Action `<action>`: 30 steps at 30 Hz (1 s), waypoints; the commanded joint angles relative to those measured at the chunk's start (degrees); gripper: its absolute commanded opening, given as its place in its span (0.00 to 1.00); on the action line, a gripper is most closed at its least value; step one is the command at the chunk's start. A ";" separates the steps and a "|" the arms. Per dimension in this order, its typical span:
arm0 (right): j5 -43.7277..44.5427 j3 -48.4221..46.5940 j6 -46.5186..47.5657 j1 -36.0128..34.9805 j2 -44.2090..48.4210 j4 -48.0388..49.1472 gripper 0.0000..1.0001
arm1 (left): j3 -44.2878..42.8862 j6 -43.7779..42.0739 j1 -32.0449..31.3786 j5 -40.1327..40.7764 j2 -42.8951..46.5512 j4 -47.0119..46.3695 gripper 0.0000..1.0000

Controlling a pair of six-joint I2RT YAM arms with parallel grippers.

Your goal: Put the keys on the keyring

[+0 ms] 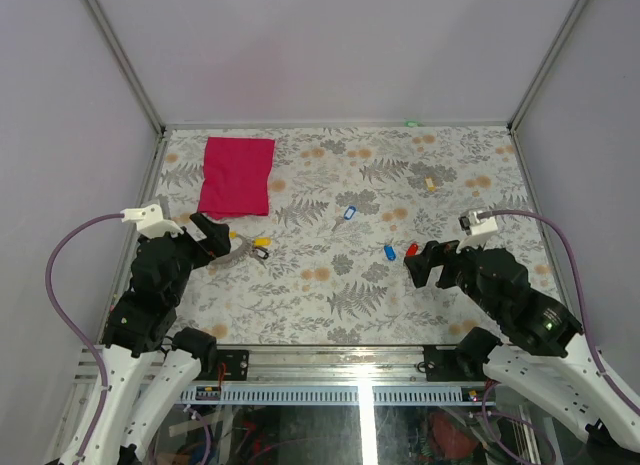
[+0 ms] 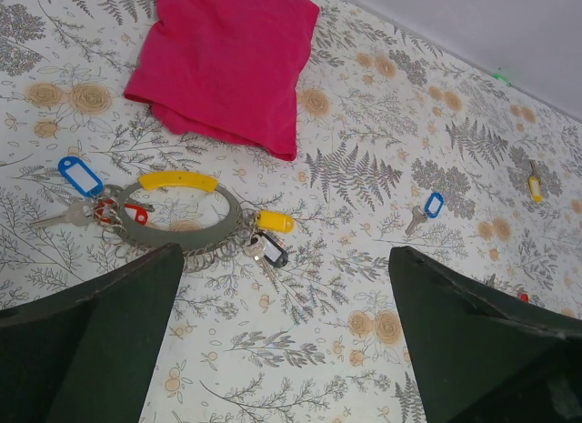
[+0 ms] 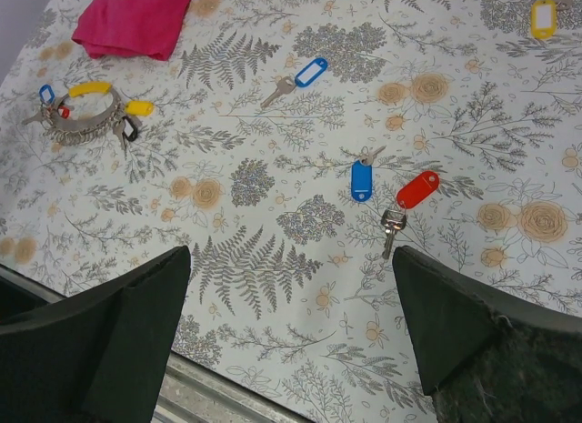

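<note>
Red-tagged key [image 3: 416, 191] lay beside blue-tagged key [image 3: 362, 180], 2 o'clock from my right gripper [image 3: 289, 259]; it and left gripper [image 2: 285, 250] stood wide, empty. One pinch risked catching both.

walls [image 1: 330, 45]: pale and plain, on three sides | metal posts [image 1: 122, 60]: thin, rising from far corners | table [image 1: 300, 305]: covered by print of grey ferns, orange flowers | green light [image 1: 410, 123]: small, at far edge
</note>
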State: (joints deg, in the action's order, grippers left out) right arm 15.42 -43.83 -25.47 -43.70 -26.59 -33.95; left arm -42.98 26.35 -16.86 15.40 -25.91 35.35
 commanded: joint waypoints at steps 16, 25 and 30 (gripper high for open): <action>-0.99 0.35 -0.04 0.11 1.48 4.16 0.99 | -1.06 0.83 0.16 1.91 -5.04 -2.09 1.00; -4.52 0.32 2.37 0.19 0.73 4.04 0.99 | -2.42 0.84 0.16 -0.17 -17.87 -1.74 1.00; -5.12 -0.31 3.73 0.16 1.50 2.80 0.99 | -2.76 1.18 0.16 -2.54 -26.48 -4.42 1.00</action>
State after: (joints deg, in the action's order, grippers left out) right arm 11.81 -43.20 -23.86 -43.70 -25.54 -32.32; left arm -43.70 26.79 -16.86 14.96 -48.01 35.35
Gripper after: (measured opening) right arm 0.993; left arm 0.996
